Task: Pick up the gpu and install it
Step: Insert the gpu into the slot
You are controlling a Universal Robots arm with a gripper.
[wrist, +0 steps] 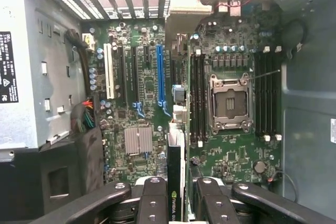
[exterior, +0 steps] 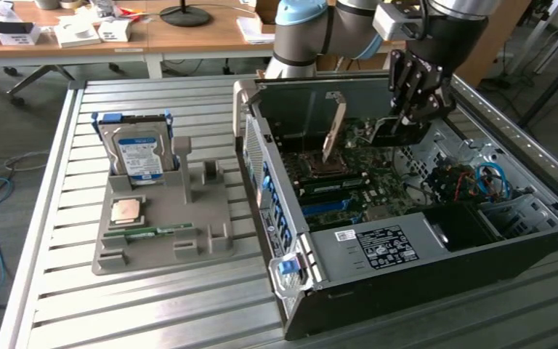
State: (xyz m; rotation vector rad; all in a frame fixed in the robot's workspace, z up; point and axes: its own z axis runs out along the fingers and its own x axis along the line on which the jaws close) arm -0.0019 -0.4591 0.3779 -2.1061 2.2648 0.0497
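Installation step: end effector (exterior: pixel 410 120) pinching the gpu (wrist: pixel 176 156) edge-on over the motherboard (wrist: pixel 131 129); seating likely requires exact slot alignment.

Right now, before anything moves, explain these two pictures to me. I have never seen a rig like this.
One picture comes from a camera off to the side. The other comes from a camera on the arm's wrist, looking past its fingers into the computer.

The machine is a robot arm ending in a gripper, a clamp with two fingers. It reaches into an open computer case that sits on a slatted metal table.

The gripper is shut on the gpu, a thin dark card seen edge-on, held over the green motherboard.

Beside the case, a grey tray carries an upright hard drive, a square processor chip and a slim green memory stick.
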